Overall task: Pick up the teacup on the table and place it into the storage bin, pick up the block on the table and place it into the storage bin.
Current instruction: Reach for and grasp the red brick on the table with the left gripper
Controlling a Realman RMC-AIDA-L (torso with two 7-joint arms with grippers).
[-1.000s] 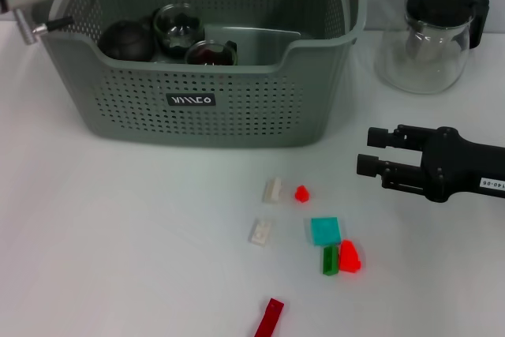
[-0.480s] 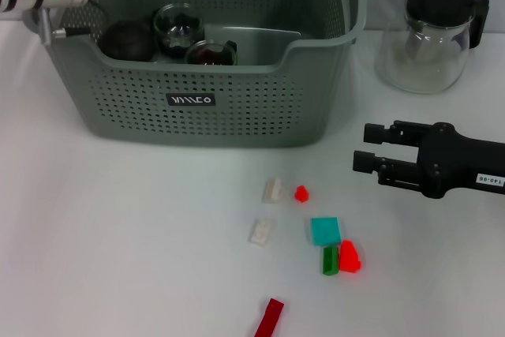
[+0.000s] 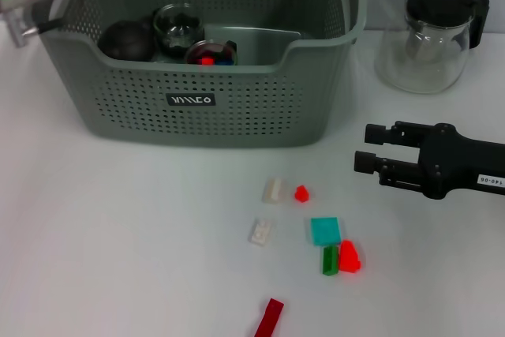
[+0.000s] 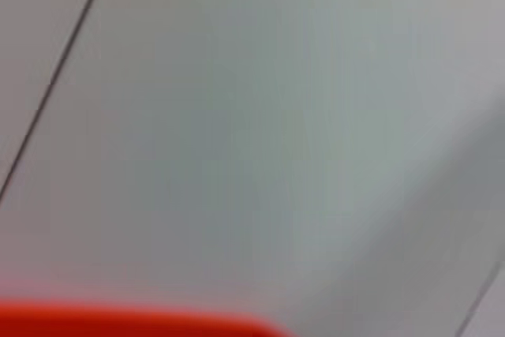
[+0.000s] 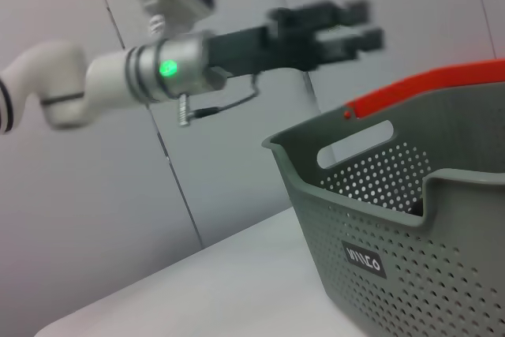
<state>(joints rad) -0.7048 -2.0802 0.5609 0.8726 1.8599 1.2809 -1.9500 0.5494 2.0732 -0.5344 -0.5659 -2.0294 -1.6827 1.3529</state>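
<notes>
A blue block held over the storage bin (image 3: pixel 221 108) a moment ago now lies in a teacup (image 3: pixel 210 56) inside, one more delivered; only the right wrist view shows the left gripper (image 5: pixel 347 31) raised, fingers spread, while the right gripper (image 3: pixel 369 157) waits open.

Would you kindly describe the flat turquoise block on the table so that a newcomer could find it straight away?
Start at the storage bin, the large grey-green perforated basket, and look on the white table in front of it, where small blocks lie scattered. The turquoise block lies just behind the green block and the larger red block. It alone is a flat turquoise square.
</notes>
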